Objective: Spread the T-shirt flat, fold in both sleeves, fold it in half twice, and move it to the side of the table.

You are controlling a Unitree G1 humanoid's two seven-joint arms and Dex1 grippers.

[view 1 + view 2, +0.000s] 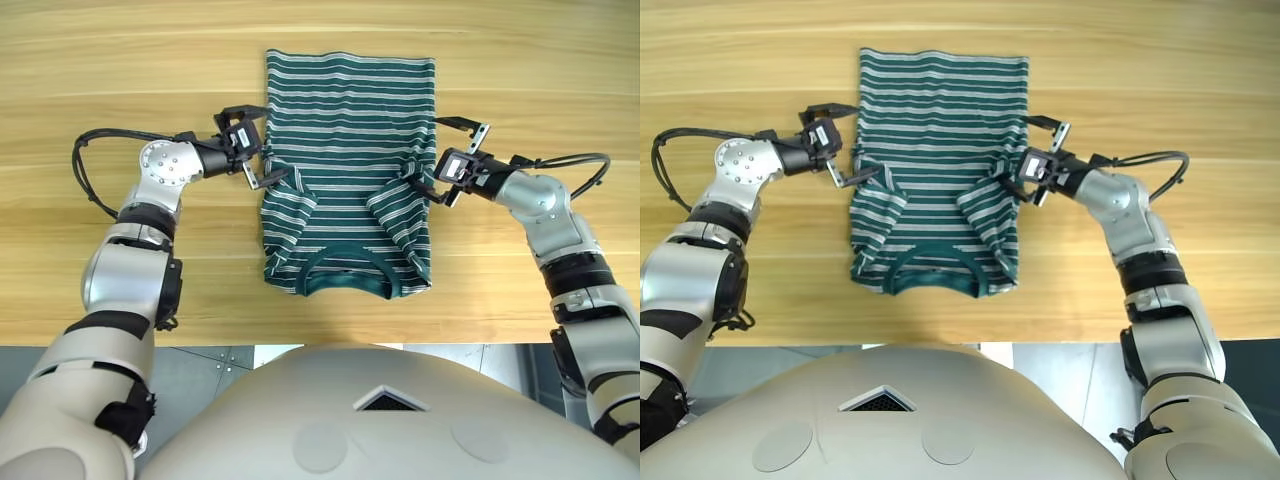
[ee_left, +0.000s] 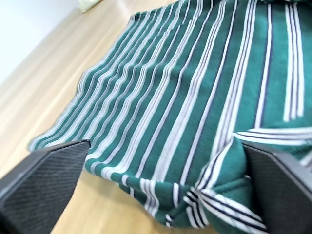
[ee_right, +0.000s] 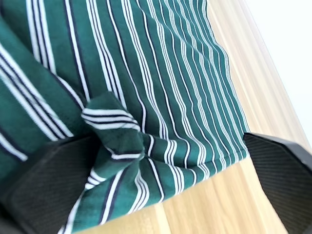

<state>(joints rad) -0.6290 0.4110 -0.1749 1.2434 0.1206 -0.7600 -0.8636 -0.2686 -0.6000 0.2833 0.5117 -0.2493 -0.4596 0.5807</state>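
The green T-shirt (image 1: 348,130) with white stripes lies on the wooden table (image 1: 120,60), collar toward me and both sleeves folded in over the chest. My left gripper (image 1: 275,141) is open at the shirt's left edge, one finger by the folded left sleeve (image 1: 288,215). At the right edge my right gripper (image 1: 428,150) is also open, one finger against the bunched corner of the right sleeve (image 3: 114,129). In the left wrist view the striped cloth (image 2: 195,97) spans the gap between the two dark fingers (image 2: 44,180). Neither gripper holds cloth.
Bare wood surrounds the shirt on the left, the right and beyond the hem (image 1: 350,58). The table's near edge (image 1: 200,342) runs just below the collar.
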